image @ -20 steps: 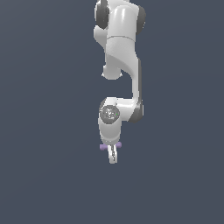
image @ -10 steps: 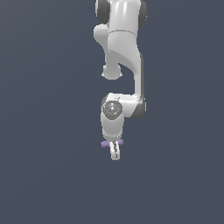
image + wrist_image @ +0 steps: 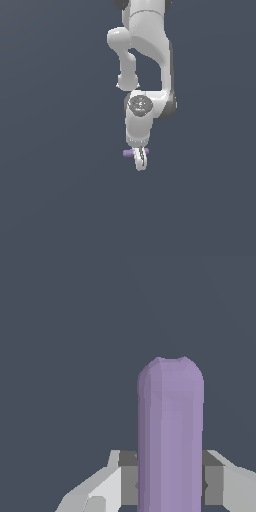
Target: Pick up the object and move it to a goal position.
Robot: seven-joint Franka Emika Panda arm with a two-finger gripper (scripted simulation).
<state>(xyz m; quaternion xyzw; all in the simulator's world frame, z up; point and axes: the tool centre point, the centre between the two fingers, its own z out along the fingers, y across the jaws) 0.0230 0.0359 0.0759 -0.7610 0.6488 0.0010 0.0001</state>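
Purple rod [image 3: 129,153], the object of the task, sits crosswise in the end effector [image 3: 141,161]. In the exterior view one rounded end projects toward that view's left of the end effector, and a small tip shows on the opposite side. Its surface is matte light purple, faceted in the render, and cylindrical in form.

End effector state: clenched on the purple rod. In the wrist view the rod [image 3: 170,431] passes straight between the two fingers [image 3: 125,476], whose dark grey pads press against its flanks on both sides. The finger bodies are pale grey to white, with flat, angular faces. The far end of the rod appears blunt and slightly notched at its tip.

Arm [image 3: 147,60]: smooth glossy white shells with rounded joints and dark grey trim at one joint. A circular grey disc [image 3: 139,104] is set into the wrist housing directly above the end effector. The arm descends from the top of the exterior view and the end effector points downward.

Background: uniform dark blue-grey, without visible texture or edges.
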